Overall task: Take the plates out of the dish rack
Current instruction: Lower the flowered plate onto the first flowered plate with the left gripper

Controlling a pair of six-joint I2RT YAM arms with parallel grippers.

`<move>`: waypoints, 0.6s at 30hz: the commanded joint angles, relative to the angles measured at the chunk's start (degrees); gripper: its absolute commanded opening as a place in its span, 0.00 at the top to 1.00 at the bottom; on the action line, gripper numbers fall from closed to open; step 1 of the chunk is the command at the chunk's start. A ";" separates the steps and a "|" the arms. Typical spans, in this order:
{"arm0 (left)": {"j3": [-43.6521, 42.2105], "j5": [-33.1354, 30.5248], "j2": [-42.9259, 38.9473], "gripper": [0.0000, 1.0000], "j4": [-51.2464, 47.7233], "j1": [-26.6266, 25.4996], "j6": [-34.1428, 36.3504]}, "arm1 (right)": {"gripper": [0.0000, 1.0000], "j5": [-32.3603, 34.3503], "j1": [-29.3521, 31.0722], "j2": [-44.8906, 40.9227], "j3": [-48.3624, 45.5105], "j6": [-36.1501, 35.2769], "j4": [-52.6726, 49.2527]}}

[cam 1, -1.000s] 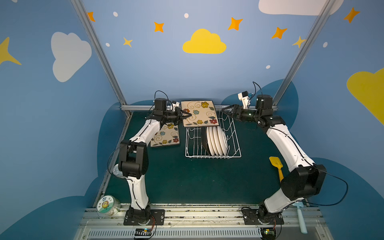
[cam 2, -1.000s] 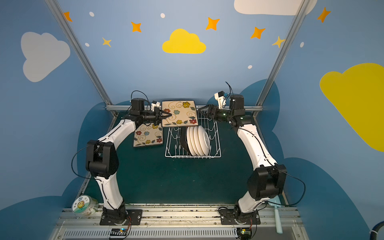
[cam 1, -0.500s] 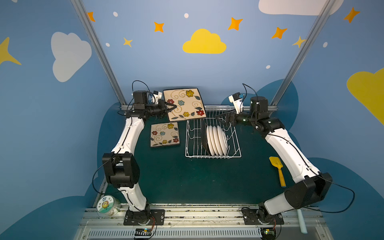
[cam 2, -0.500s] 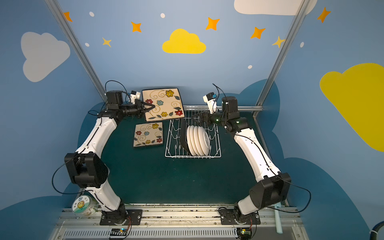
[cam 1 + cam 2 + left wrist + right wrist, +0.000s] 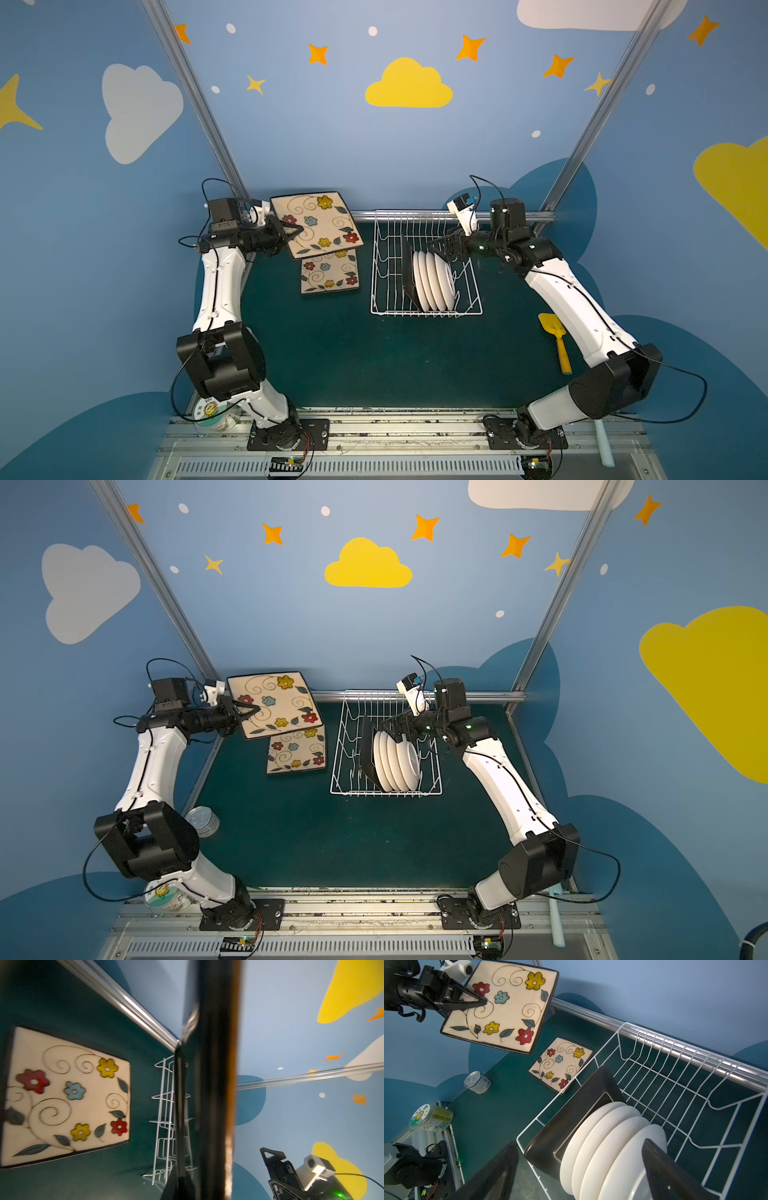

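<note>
The square plate (image 5: 324,226) leftward, clear of dish rack (image 5: 388,257)

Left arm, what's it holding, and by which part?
Square plate, jaws clamped over the edge nearest the left arm, one on its flowered face.

Three square plates (image 5: 500,1007) and four round plates (image 5: 612,1147), seven in all. One rack (image 5: 390,270), one can (image 5: 477,1082), one tub (image 5: 431,1118), one yellow spatula (image 5: 555,336), one blue spatula (image 5: 604,444). Two arms (image 5: 218,286).
</note>
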 commanded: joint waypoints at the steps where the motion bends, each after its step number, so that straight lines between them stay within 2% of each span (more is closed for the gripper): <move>1: 2.51 4.63 -1.92 0.97 -3.46 -0.38 9.82 | 0.08 1.05 0.77 -0.26 0.03 -1.10 -1.05; 4: 3.34 1.17 -0.22 0.97 -8.80 -0.34 15.07 | 0.08 1.91 1.06 -0.12 0.16 -1.09 -1.13; 8: 2.56 -1.16 2.08 0.97 -11.05 -0.24 19.94 | 0.08 2.41 1.38 -0.17 0.07 -0.94 -0.91; 18: 0.61 -2.21 7.51 0.97 -6.79 -0.25 23.31 | 0.08 3.01 2.13 -0.08 -0.10 -0.12 -0.78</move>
